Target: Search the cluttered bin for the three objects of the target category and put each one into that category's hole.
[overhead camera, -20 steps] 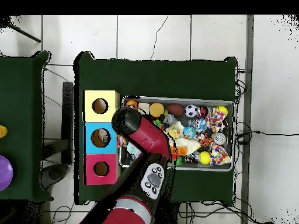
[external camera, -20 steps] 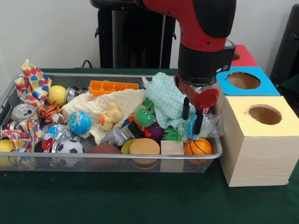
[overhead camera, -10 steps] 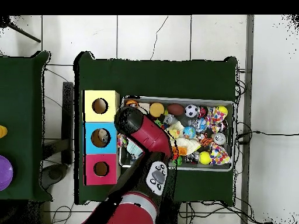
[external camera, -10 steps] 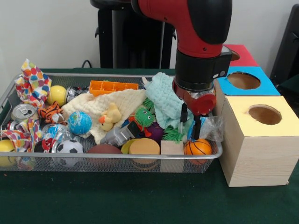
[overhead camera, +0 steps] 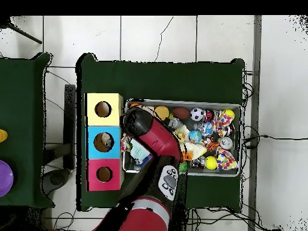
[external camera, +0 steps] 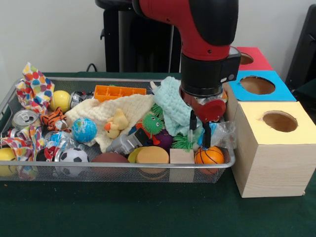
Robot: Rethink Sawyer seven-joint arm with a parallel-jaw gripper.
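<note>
The silver wire-mesh bin (external camera: 123,169) lies across the table, full of clutter; it also shows in the overhead view (overhead camera: 241,139). My gripper (external camera: 199,132) is open and empty. It hangs at the bin's right end, just above an orange basketball (external camera: 209,155) and beside a mint cloth (external camera: 173,106). The red-topped box (external camera: 256,60) stands farthest back of three boxes, its hole (external camera: 246,59) partly hidden by my arm. In the overhead view the red box's hole (overhead camera: 104,174) is open. There my arm (overhead camera: 141,123) hides the gripper.
A blue-topped box (external camera: 257,85) and a yellow-topped box (external camera: 276,148) stand right of the bin. The bin holds a soccer ball (external camera: 73,157), a globe ball (external camera: 84,130), a yellow ball (external camera: 60,100), a cream cloth (external camera: 126,109), a can (external camera: 24,118) and a wooden block (external camera: 181,156).
My arm has shifted a little left in the front view and the gripper has come down closer to the orange basketball. The fingers stay apart.
</note>
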